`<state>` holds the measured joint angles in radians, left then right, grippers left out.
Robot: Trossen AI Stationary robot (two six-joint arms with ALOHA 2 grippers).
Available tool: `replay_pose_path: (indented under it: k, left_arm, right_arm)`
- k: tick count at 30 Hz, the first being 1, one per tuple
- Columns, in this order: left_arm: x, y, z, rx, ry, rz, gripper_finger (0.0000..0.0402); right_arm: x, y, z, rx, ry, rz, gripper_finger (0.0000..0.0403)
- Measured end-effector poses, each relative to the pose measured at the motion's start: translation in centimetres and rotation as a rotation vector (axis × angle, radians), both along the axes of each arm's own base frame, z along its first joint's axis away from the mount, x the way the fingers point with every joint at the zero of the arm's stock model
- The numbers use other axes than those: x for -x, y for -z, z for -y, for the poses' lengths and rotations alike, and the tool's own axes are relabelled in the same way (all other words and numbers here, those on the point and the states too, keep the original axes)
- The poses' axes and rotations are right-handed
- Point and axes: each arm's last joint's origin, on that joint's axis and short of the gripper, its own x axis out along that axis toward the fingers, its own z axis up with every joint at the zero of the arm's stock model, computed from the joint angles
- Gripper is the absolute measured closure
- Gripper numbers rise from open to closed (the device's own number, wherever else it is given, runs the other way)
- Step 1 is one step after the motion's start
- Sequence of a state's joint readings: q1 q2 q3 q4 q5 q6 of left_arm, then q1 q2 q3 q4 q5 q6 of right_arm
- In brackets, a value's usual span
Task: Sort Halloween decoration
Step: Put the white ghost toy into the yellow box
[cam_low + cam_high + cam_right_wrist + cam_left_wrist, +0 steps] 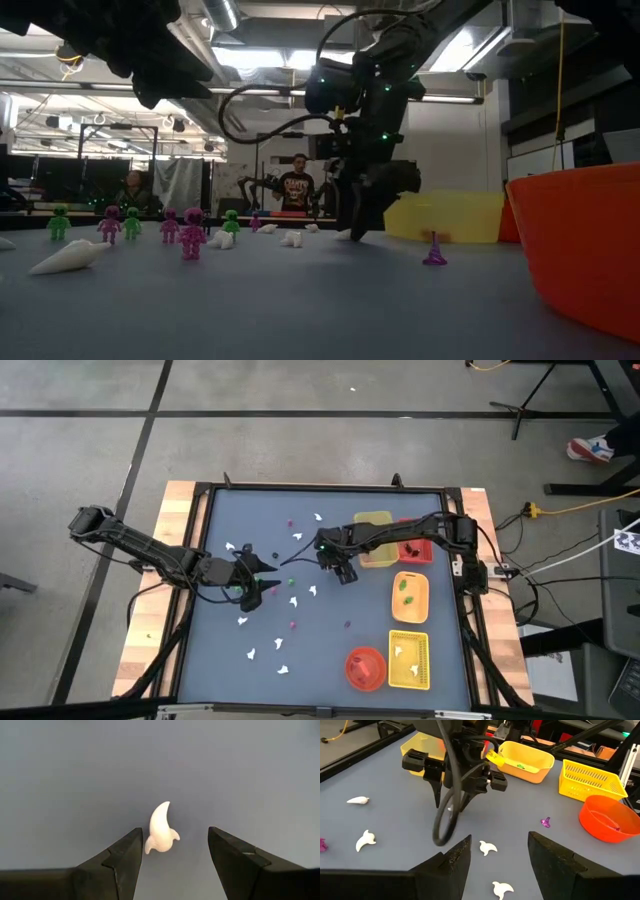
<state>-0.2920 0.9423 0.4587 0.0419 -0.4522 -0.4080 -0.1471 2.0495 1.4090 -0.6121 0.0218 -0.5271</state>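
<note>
A: Left gripper (262,582) parked well above scattered white ghosts (262,622), fingers spread, empty. Probably waited for its turn.

B: Right gripper (343,568) reached from the trays (411,596) toward table centre, jaws wide, nothing grasped. Hovered over 1 white ghost (161,829), framed between both fingers (125,855), untouched.

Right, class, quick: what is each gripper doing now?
Left gripper: open, holding nothing.
Right gripper: open over a white ghost, not gripping it.

No readable text or labels.
</note>
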Motion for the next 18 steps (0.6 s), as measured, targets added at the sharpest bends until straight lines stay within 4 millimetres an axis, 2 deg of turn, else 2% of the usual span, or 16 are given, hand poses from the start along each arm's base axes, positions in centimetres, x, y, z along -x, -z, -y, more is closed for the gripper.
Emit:
replay_pose_path:
  k: [18]
  left_arm:
    - [0.00,0.00,0.00,0.000,0.000,0.000,0.0223]
  right_arm:
    - [0.08,0.31,0.25,-0.060,-0.002,-0.007,0.0178]
